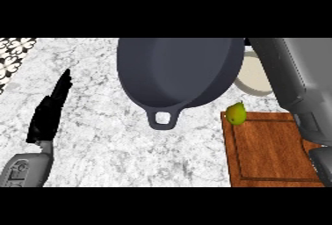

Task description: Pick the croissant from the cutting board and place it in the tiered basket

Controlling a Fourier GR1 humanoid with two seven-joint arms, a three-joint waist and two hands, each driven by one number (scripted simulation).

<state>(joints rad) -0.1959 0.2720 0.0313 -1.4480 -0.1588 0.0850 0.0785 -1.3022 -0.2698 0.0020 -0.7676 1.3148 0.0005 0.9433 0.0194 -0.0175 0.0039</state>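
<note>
Forearm of grey casing (24,170), lower left corner, carrying the left robot hand (47,116): black, fingers straight and pressed together, pointing away over the white marbled surface (97,145). It holds nothing.

Cutting board of reddish-brown wood with a routed groove (269,151), lower right, long axis running left to right. The only item visible on it is a small yellow-green pear-shaped fruit (236,113) at the far left corner. No croissant shows on the visible part of the board.

Right forearm, grey and dark-jointed (288,74), crossing the board's right edge and running out at the top. The right robot hand lies beyond the view, so its fingers cannot be told. The croissant is not visible anywhere; whether that hand carries it cannot be said.

Skillet of dark grey cast iron with a looped handle (175,70), centre, handle toward the robot; nothing shows inside it.

Dish, cream and round (254,78), partly hidden between the skillet and the right forearm; contents not discernible.

Tiered basket: not in view. Judgement: it probably lies on the right arm's side, farther out, well apart from the left hand.
</note>
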